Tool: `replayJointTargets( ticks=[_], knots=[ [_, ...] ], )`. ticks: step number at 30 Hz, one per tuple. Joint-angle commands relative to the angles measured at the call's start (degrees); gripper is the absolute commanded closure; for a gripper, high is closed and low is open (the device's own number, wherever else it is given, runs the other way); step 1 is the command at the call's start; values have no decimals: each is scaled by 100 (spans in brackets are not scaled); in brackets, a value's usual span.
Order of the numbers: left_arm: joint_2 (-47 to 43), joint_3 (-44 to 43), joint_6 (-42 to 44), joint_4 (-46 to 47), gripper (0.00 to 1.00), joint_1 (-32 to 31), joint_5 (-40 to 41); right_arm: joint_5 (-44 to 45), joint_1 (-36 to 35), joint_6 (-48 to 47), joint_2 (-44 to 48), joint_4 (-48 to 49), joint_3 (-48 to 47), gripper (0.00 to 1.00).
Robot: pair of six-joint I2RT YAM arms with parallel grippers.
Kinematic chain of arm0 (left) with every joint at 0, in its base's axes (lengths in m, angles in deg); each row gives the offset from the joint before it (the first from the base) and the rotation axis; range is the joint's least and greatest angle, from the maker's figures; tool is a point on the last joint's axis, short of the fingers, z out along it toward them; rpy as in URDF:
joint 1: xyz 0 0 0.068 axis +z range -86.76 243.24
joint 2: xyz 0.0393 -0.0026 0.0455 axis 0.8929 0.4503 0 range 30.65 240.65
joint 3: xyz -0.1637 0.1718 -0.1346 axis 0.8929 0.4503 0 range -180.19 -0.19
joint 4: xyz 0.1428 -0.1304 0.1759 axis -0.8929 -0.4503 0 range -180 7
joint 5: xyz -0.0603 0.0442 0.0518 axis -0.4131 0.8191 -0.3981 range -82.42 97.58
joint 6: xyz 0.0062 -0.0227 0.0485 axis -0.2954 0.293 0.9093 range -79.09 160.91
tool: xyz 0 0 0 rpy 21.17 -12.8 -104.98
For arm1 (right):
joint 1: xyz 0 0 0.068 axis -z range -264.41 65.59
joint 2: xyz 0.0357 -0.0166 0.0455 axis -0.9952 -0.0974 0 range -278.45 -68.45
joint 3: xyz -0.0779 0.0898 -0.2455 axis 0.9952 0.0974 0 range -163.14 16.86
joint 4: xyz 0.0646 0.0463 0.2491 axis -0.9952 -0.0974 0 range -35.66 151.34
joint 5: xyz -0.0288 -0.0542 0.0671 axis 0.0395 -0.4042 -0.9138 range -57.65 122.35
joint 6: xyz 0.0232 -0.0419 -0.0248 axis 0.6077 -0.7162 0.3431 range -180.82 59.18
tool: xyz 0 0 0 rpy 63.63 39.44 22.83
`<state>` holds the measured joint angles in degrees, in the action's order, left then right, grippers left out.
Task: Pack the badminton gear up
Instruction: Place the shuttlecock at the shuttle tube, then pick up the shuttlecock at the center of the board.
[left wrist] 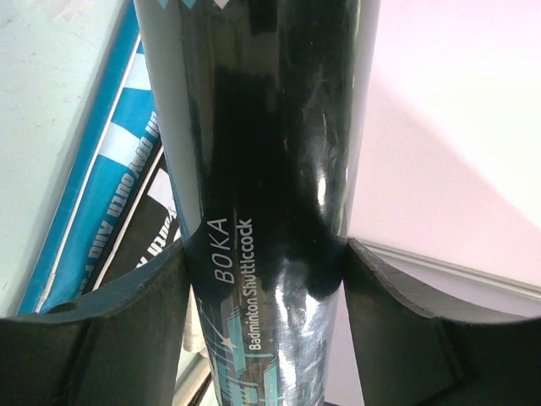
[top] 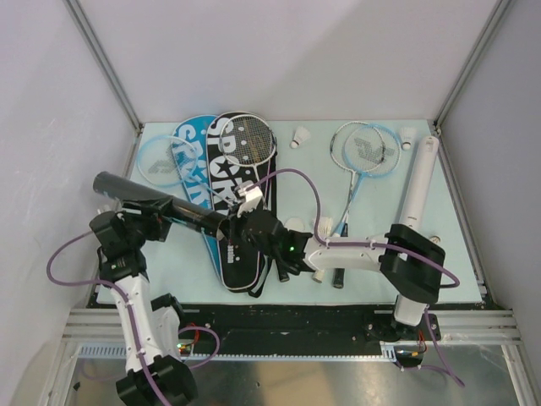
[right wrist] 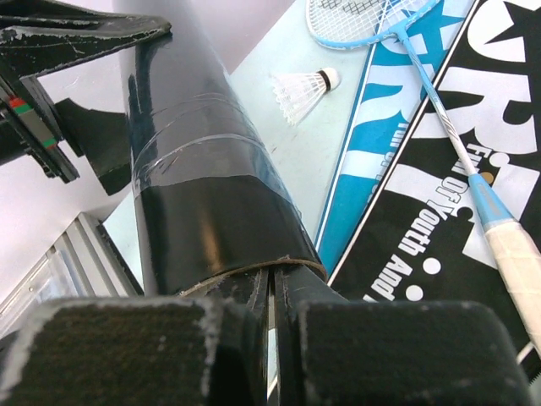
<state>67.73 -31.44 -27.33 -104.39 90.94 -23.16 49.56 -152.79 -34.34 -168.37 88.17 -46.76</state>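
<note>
The black tube (left wrist: pixel 270 169) is glossy, with white lettering and a teal graphic low on its side. The blue racket cover (top: pixel 188 161) and the black racket cover (top: pixel 223 173) both carry big white letters. A racket (top: pixel 363 145) has a light blue frame. A shuttlecock (top: pixel 300 135) is white, like the white tube (top: pixel 420 178).

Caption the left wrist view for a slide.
Left gripper clamps the black BOKA shuttlecock tube, blue racket cover behind it.

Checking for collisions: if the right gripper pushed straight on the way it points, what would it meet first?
The black tube, held by the left gripper. The right gripper's shut tips sit right at its near end; whether they touch it or reach inside is unclear.
</note>
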Motion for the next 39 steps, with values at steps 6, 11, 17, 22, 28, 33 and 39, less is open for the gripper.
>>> replayJointTargets(
  ticks=[6,11,17,22,28,33,39],
  knots=[
    [40,50,-155,106,45,-156,-264,-66,136,479,-223,429,-396,91],
    [265,37,-254,146,45,-154,-162,-991,304,392,250,-491,-293,59],
    [421,-36,-247,157,46,-149,-49,-2031,697,508,983,-1098,258,38],
    [431,-72,-121,153,46,-149,94,-3147,1237,456,1534,-1837,385,38],
    [585,-97,236,153,46,-158,88,-3805,2308,-240,1828,-2938,409,37],
    [496,-111,691,151,45,-151,109,-3878,3434,-996,1502,-4042,195,36],
    [468,-126,1163,154,45,-150,-10,-4260,4323,-1794,761,-5199,-348,33]
  ],
)
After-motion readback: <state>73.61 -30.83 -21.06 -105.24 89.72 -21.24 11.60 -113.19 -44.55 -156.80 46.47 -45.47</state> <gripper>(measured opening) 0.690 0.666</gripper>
